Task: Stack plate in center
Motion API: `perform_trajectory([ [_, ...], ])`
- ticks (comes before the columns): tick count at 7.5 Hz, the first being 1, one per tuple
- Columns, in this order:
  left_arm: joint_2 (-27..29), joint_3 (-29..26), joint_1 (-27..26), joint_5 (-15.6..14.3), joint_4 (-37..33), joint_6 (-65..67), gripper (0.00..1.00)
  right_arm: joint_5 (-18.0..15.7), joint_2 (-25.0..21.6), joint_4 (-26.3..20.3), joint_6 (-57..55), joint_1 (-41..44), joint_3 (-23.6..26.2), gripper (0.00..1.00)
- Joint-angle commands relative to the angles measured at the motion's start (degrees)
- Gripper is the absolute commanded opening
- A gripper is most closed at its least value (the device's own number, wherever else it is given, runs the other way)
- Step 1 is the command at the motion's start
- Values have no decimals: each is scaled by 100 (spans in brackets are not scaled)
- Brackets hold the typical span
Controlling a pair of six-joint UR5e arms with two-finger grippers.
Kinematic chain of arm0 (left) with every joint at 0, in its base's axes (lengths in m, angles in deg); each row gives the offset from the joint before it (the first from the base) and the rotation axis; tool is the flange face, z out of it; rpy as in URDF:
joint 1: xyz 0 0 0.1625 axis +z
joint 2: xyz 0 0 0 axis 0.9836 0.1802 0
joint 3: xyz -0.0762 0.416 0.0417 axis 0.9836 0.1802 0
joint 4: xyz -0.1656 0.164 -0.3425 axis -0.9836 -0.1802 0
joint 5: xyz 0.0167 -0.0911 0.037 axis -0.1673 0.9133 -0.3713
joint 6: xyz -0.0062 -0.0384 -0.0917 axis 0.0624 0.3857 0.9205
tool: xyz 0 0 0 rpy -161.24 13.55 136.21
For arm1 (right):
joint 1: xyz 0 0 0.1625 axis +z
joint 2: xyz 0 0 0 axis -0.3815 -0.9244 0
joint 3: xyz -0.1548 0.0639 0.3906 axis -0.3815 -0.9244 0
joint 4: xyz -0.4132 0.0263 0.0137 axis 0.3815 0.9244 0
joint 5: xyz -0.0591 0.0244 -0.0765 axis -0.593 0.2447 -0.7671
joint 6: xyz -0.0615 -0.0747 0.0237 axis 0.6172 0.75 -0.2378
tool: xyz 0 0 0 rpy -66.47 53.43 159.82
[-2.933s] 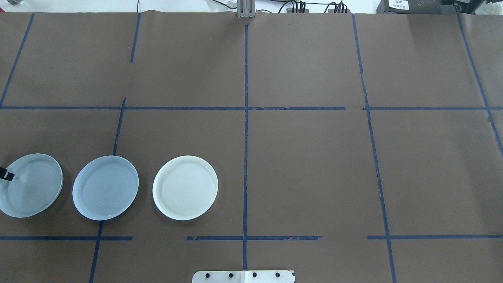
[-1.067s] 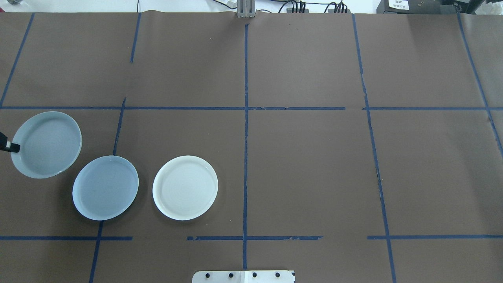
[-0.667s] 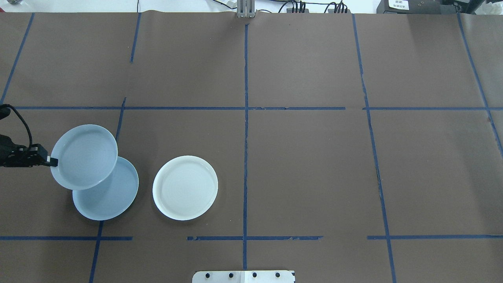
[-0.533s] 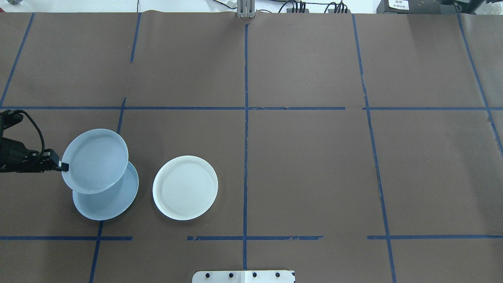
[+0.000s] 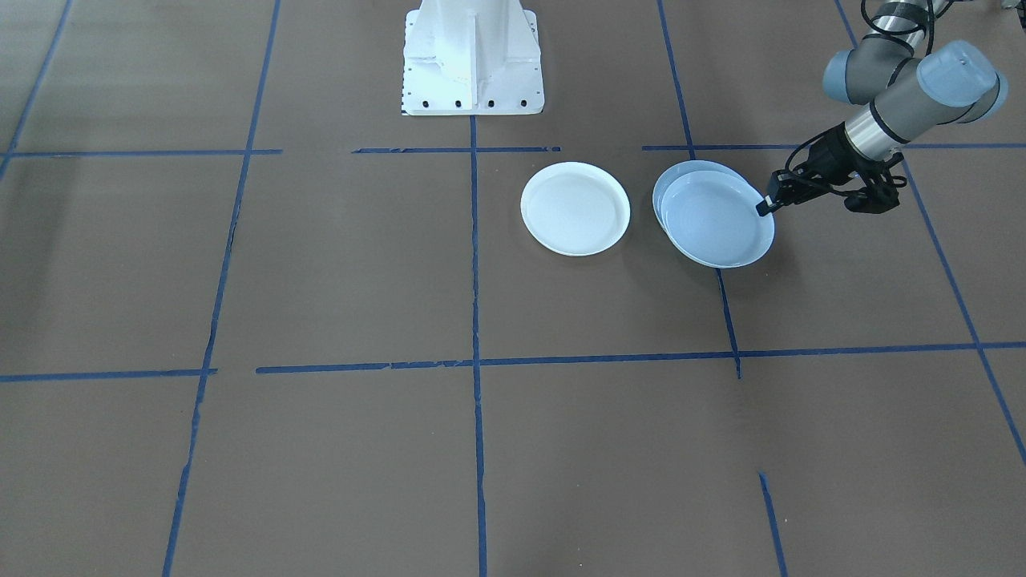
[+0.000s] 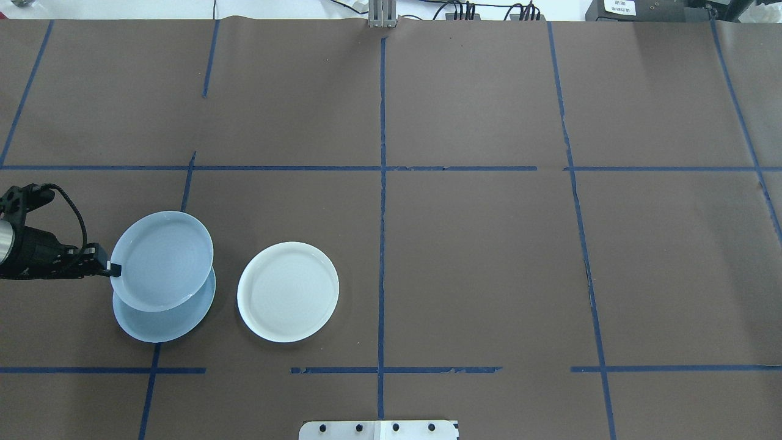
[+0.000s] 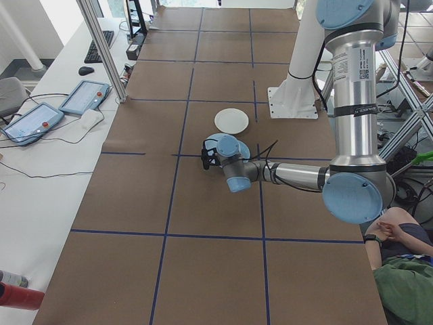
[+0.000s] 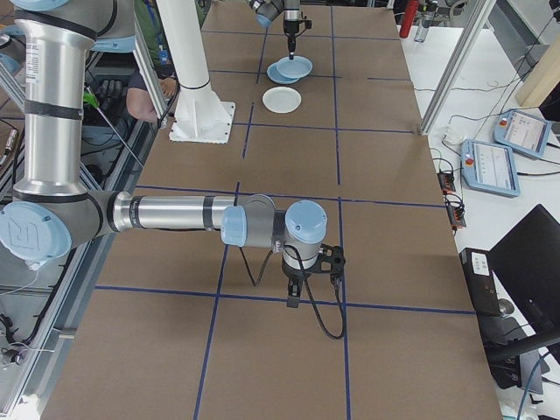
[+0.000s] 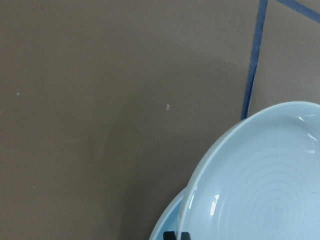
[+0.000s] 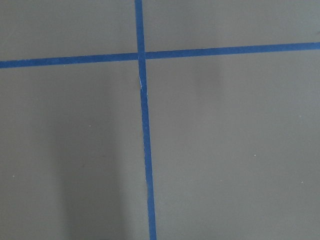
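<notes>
A white plate [image 6: 288, 291] lies on the brown desk [image 6: 489, 256], which blue tape lines [image 6: 382, 214] divide into squares.

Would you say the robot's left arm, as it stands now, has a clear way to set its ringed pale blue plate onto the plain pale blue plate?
Probably yes. The left gripper grips the ringed pale blue plate by its rim, partly over the plain pale blue plate; nothing lies between them, and the round white plate sits apart.

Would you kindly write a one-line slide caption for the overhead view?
Left gripper holds a ringed plate by its rim over the plain blue plate, beside a white plate.
</notes>
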Motion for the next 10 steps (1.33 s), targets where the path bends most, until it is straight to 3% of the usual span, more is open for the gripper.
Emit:
perform_trajectory([
  [1, -136, 126, 36, 14, -22, -43, 0, 0, 0, 0, 0, 0, 0, 100],
  [6, -278, 136, 255, 31, -101, -87, 0, 0, 0, 0, 0, 0, 0, 100],
  [7, -269, 136, 264, -3, -101, -87, 70, 0, 0, 0, 0, 0, 0, 100],
  [8, -269, 136, 264, -4, -93, -78, 99, 0, 0, 0, 0, 0, 0, 100],
  [10, -234, 240, 229, 110, -84, -78, 99, 0, 0, 0, 0, 9, 0, 100],
])
